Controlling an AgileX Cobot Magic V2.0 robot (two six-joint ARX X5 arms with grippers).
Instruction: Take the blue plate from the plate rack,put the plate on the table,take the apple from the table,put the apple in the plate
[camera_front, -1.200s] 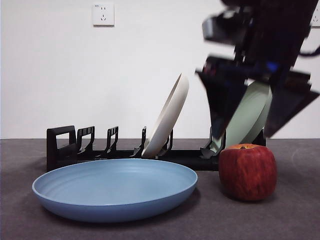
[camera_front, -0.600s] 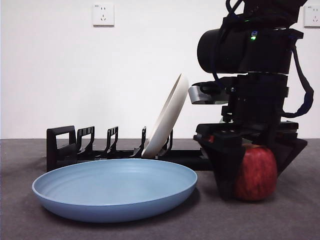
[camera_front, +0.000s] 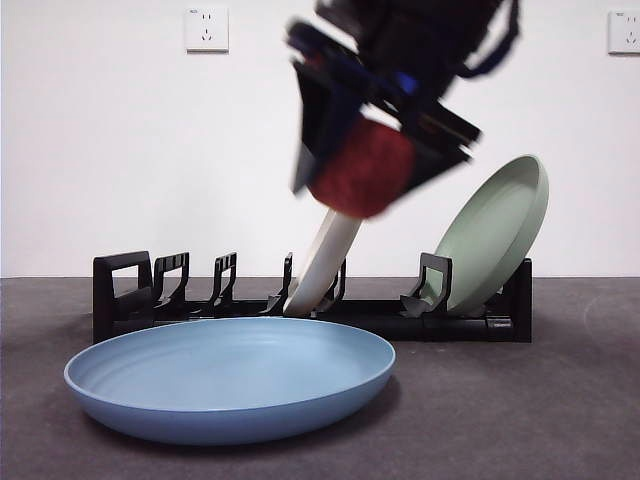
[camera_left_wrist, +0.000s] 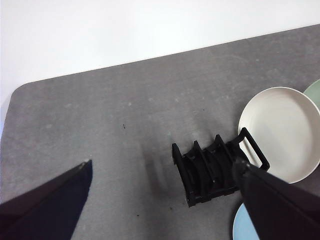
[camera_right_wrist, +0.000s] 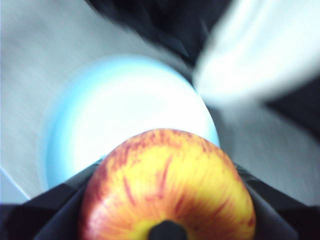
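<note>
While the blue plate (camera_front: 230, 378) lies bare (apple (camera_front: 362, 168) aloft), right gripper (camera_front: 375, 150) grips.

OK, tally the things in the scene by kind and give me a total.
Plates: 3 — blue plate, cream-white plate, sage-green plate
Plate rack: 1
Apple, held in the right gripper: 1
Total: 5

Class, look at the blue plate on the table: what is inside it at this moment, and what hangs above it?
The blue plate holds nothing; its bowl is bare. The right pincer holds the apple in the air above the plate's far edge, hiding part of the cream-white plate.
</note>
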